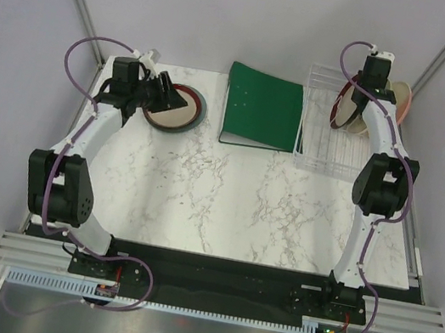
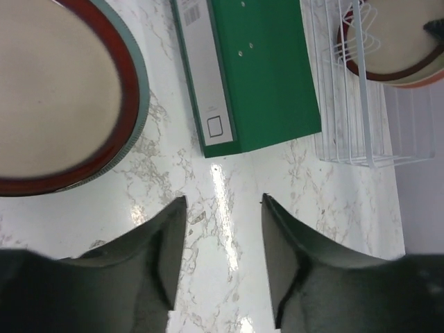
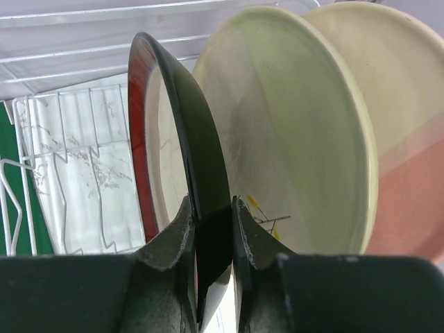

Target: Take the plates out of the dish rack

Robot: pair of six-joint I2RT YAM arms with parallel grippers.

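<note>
Red plate (image 3: pixel 182 125) upright in right tool (image 3: pixel 211 208)

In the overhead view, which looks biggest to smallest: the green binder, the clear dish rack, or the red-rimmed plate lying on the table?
1. The green binder and the dish rack look about alike; the rack is partly hidden, so I won't rank them.
2. The red-rimmed plate is clearly smallest.

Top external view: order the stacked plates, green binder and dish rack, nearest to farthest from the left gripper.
From the left gripper:
1. The stacked plates, beside it, back left.
2. The green binder, centre back.
3. The dish rack, far right.
</note>
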